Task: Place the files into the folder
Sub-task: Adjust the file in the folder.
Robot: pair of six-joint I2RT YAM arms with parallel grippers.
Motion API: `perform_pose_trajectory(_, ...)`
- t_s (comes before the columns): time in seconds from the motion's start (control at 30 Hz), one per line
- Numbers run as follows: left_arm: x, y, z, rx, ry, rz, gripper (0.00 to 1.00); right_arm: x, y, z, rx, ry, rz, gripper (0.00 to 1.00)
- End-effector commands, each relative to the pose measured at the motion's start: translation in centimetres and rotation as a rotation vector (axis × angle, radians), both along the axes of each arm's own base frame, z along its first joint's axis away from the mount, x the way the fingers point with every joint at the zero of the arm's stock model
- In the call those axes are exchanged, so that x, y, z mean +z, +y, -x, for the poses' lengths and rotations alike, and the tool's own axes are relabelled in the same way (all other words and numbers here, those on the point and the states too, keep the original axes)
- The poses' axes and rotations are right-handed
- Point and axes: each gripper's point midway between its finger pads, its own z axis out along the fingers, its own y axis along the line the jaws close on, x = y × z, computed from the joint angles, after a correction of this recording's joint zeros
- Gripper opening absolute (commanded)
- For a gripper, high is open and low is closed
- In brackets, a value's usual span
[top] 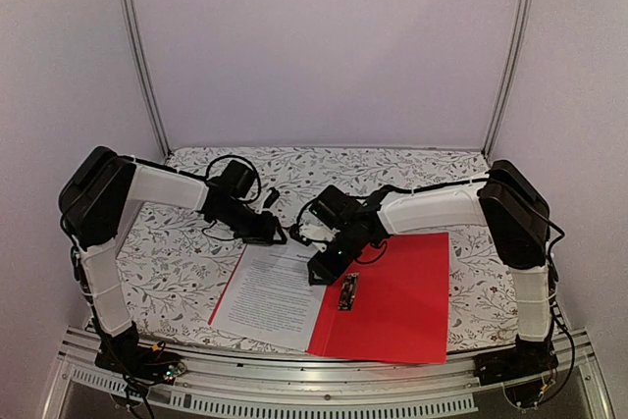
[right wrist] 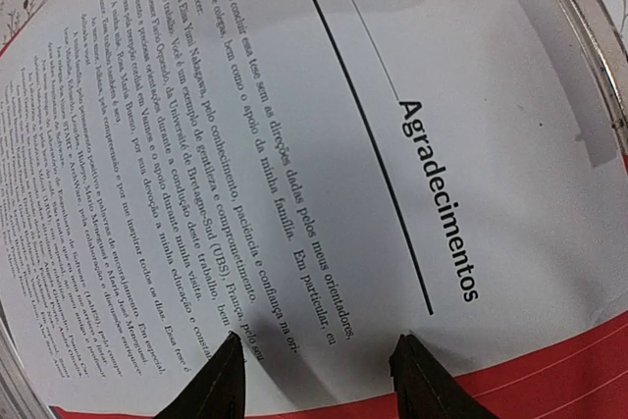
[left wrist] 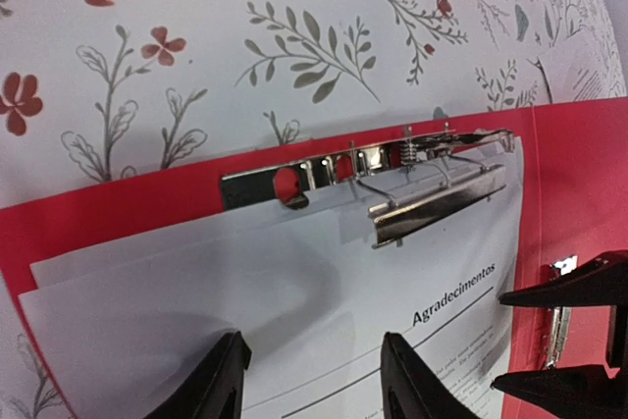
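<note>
- Flat red rectangular plastic folder (top: 402,301), opened out on the counter (top: 186,252), which is covered in a white print of grey leaves and red flowers; set between the two arm bases.
- White paper files (top: 275,291) with small black print, stacked on the left half of the folder; top sheet headed "Agradecimentos"; sheet edges slightly fanned at one corner in the left wrist view.
- Shiny metal spring clip (left wrist: 432,198) at the far edge of the folder's left half, its bar across the top edge of the files.
- Small metal fitting (top: 348,291) on the red plastic by the spine, just beside the files' right edge.
- Black left tool (left wrist: 314,365) low over the head of the top sheet, near the spring clip; fingers (left wrist: 224,380) apart, nothing between them; contact with the paper impossible to tell.
- Black right tool (right wrist: 319,360) over the same sheet, close by the heading and the red margin; fingers apart, gripping nothing.
</note>
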Motion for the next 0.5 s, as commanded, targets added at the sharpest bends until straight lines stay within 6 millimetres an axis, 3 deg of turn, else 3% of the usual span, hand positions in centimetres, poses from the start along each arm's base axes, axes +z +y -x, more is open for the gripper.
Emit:
perform_pose_trajectory(0.0,-0.9,-0.3,-0.3,-0.008,0.008,-0.01,0.49,-1.2,-0.7,-0.7,-0.052,0.018,0.04,0.51)
perform_pose_trajectory(0.17,-0.8,-0.7,-0.8,-0.013,0.003,-0.002,0.49,-1.2,-0.9,-0.8,-0.05,0.017,0.046,0.52)
perform_pose_trajectory(0.47,-0.5,-1.3,-1.7,-0.011,-0.014,0.001,0.49,0.9,-0.1,-1.3,-0.043,-0.012,-0.012,0.58)
